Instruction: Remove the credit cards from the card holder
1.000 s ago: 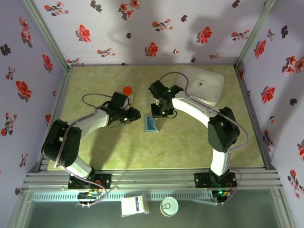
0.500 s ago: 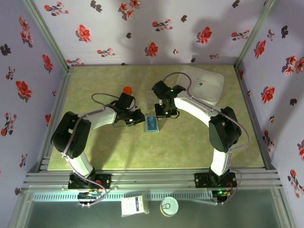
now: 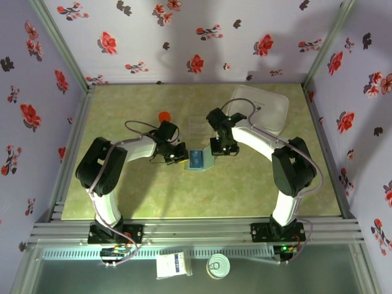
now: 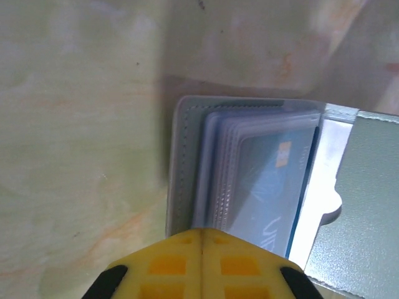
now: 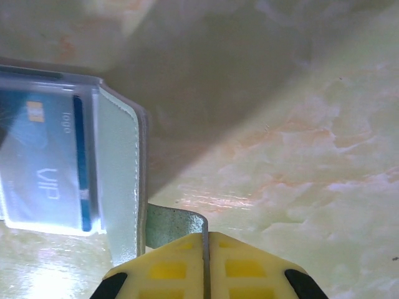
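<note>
A grey-blue fold-over card holder (image 3: 197,160) lies open on the green tabletop (image 3: 245,190). The right pincer (image 5: 206,235) clamps its flap. The left pincer (image 4: 202,233), pressed together, meets its clear sleeves (image 4: 218,168). The teal plastic credit card (image 4: 274,180) inside looks thin, stiff and slick, so it is best pinched at the sleeve mouth.

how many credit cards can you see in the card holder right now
1: a blue VIP card in the front clear sleeve of the open card holder. Several more sleeves are stacked behind it, so other cards may be hidden.
</note>
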